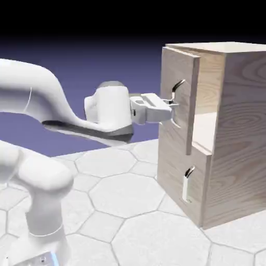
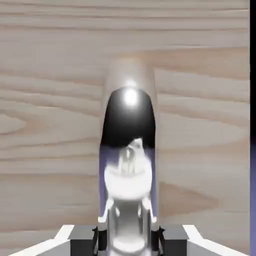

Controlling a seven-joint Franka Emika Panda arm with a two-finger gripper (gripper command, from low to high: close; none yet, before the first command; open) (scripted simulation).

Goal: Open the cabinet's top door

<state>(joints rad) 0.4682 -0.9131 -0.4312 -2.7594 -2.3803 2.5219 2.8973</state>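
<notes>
- gripper [image 1: 169, 106] comes in level from the exterior view's left and has its fingers clamped on the handle [image 1: 177, 98] of the top door [image 1: 179, 98], which makes sense since that bar is the only thing to grab on a flat panel
- hand view backs it up: the shiny handle [image 2: 129, 165] runs right up the middle between the two grey tips at the bottom edge, wood grain filling everything behind it
- the grip looks to be around mid-height on the bar
- the cabinet [image 1: 234, 135] sits on the tiled floor at the right, and the door already stands a bit proud of the front, with a gap showing along its right edge and a slice of the inside visible
- lower door [image 1: 182, 176] with its short handle [image 1: 188, 183] is shut and untouched, well below the gripper
- my guess is the task is only partway, door cracked but nowhere near swung wide
</notes>
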